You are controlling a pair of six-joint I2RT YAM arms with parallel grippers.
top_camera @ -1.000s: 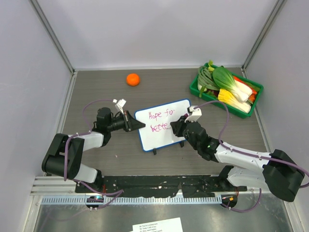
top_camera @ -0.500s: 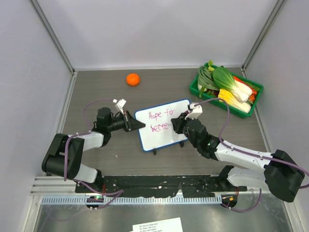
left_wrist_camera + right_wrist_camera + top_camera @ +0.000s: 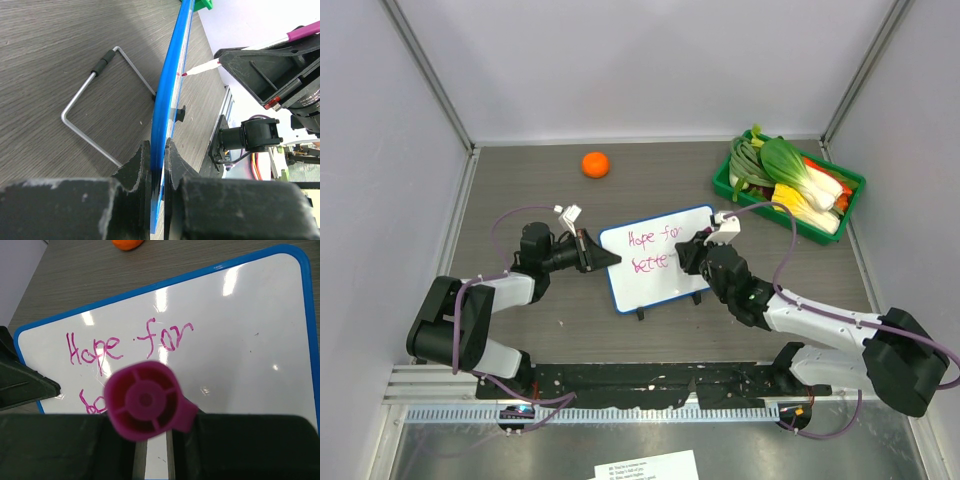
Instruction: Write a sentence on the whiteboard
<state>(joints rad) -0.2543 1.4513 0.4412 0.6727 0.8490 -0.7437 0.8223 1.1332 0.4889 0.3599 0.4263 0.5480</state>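
Note:
The whiteboard (image 3: 660, 282), white with a blue frame, stands tilted mid-table. Pink words on it read "Hope for" (image 3: 127, 342), with a second line "bette" (image 3: 651, 263) below. My left gripper (image 3: 603, 258) is shut on the board's left edge; the left wrist view shows its jaws closed on the blue frame (image 3: 172, 95). My right gripper (image 3: 692, 257) is shut on a pink marker (image 3: 146, 401), whose cap end fills the right wrist view. The marker's tip (image 3: 186, 73) touches the board's face at the end of the second line.
An orange (image 3: 595, 164) lies at the back of the table. A green tray (image 3: 740, 185) of vegetables stands at the back right. The board's wire stand (image 3: 90, 82) rests on the table behind it. Grey walls close in the sides.
My right gripper has shifted slightly up and right with the marker along the second line. The left gripper and the board have not moved.

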